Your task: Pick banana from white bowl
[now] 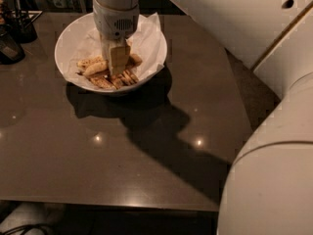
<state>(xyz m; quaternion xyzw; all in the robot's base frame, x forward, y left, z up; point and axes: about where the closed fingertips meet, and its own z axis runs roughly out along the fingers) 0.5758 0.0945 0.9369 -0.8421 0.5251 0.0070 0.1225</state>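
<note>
Hanging inside the white bowl [66, 45] on the bench [98, 151], our claw [117, 70] is at the banana [95, 68]; we cannot tell its grip.

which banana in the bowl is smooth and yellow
The plump banana at the claw; the other bananas toward the front are brown-speckled.

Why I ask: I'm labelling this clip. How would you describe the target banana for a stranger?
On the dark table stands a white bowl lined with paper, with the gripper inside it. The banana is the one at the gripper, smooth and pale yellow, unlike the brown-speckled pieces nearer the camera.
</note>
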